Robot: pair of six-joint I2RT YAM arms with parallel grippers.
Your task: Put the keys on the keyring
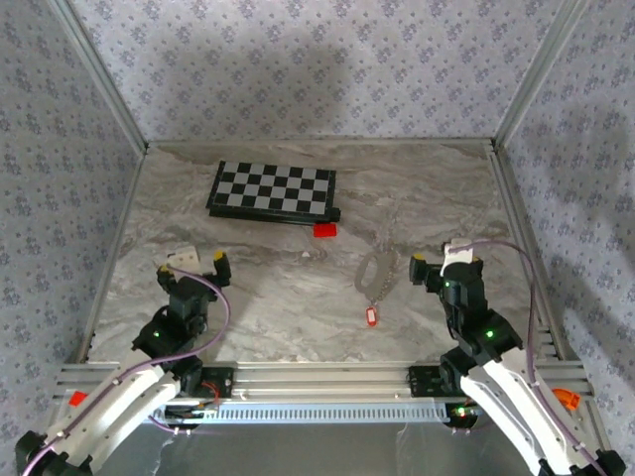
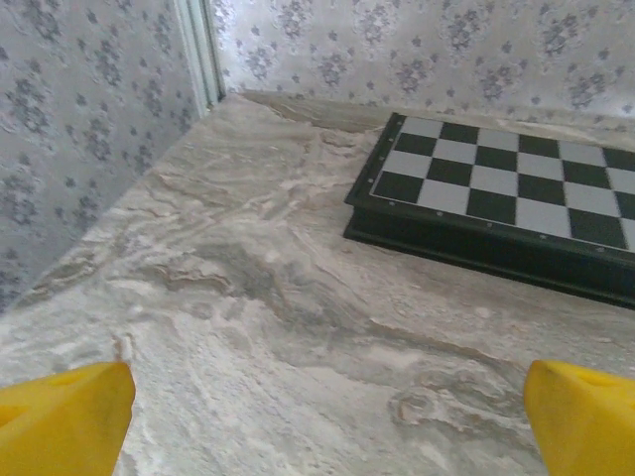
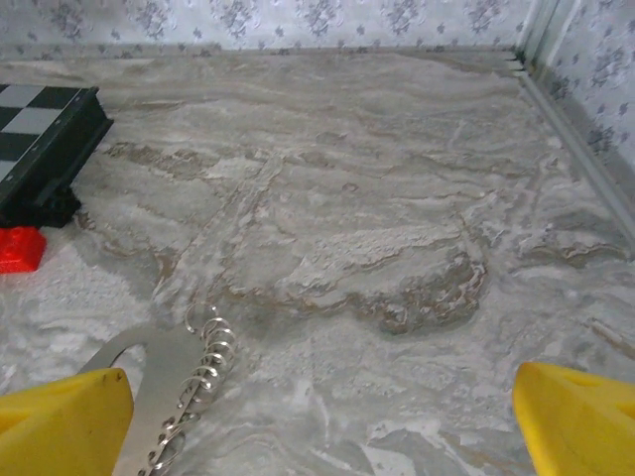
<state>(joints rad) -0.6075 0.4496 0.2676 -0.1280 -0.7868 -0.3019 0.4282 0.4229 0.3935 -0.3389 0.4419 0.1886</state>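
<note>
While the left pincer (image 1: 191, 266) and right pincer (image 1: 443, 260) stand spread and empty, we judge the first grasp pending. The tiny red rectangular key tag (image 1: 372, 315) lies right of frame centre, just below the thin silvery beaded keyring chain (image 1: 375, 270); the right pincer, nearer, should descend there.

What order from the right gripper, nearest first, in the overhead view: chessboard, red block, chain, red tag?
1. chain, beside the right gripper
2. red tag, nearer the arms
3. red block, farther back-left
4. chessboard, farthest back-left
</note>
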